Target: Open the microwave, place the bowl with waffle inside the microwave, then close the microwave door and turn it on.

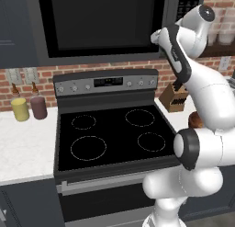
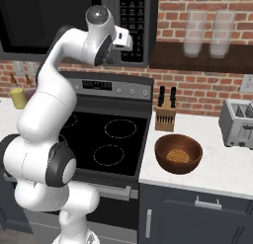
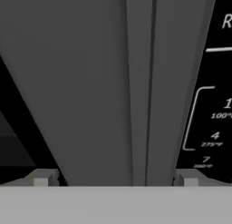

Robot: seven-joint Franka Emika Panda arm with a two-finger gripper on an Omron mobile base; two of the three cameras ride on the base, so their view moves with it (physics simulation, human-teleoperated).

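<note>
While the microwave door [image 1: 103, 21] is shut, flush with the front of the microwave [image 2: 74, 20] above the stove [image 1: 112, 129], the white arm reaches up toward the right edge of that door, close to the black keypad strip [image 2: 132, 20]. From the camera on the hand, the end effector [image 3: 115, 180] faces a grey vertical band right in front of it, probably the door's handle or its edge, with the keypad's printed numbers just to the right. Its two fingertips [image 3: 43, 177] stand wide apart, one on either side of that band, and nothing is gripped between them. Whether they touch the band I cannot tell.

Over on the worktop [image 2: 217, 174] to the right of the stove sits the bowl [image 2: 178, 153], reddish-brown and upright, with the waffle [image 2: 178, 155] lying in its bottom. It rests near the knife block [image 2: 165, 117], well apart from the toaster [image 2: 238, 122] further right, and well below and to the right of the microwave.

By my reckoning the job has barely begun. Nothing is finished yet: the door has not been pulled open and the bowl is untouched on the worktop. The first step, getting hold of the door to open it, looks to be under way. Left to do is everything after that: swinging the door open, fetching the bowl and setting it inside, shutting the door, and pressing the start button.
</note>
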